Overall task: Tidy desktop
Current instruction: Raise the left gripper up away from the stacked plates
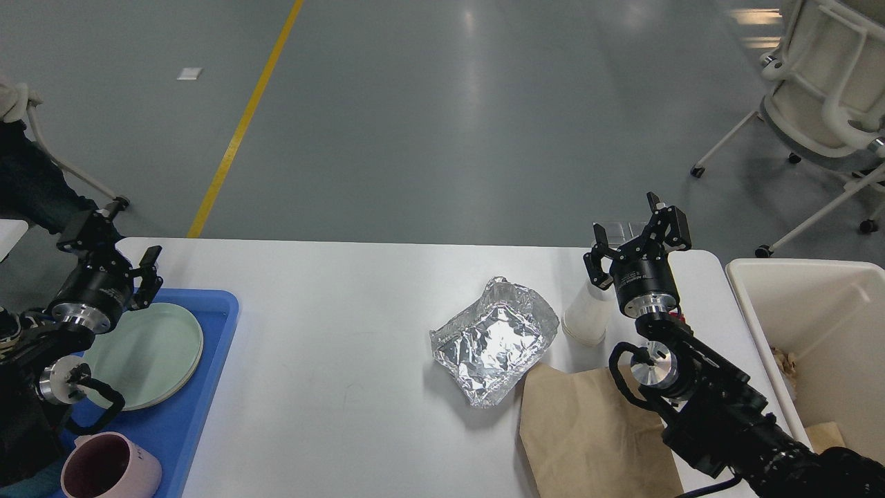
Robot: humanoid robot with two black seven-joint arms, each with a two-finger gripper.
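Observation:
The white desktop (332, 332) fills the lower part of the head view. On it are a crumpled foil tray (494, 339), a translucent white cup (586, 315) standing upright and a brown paper bag (588, 429). My right gripper (632, 225) is open and empty, raised just behind the cup near the back right edge. My left gripper (114, 238) is open and empty, raised over the back left corner above the blue tray (200, 387).
The blue tray holds stacked pale green plates (159, 353) and a pink mug (107, 470). A cream bin (816, 332) with scraps stands off the right end. A white office chair (830, 90) is at the back right; a seated person's legs are at the far left.

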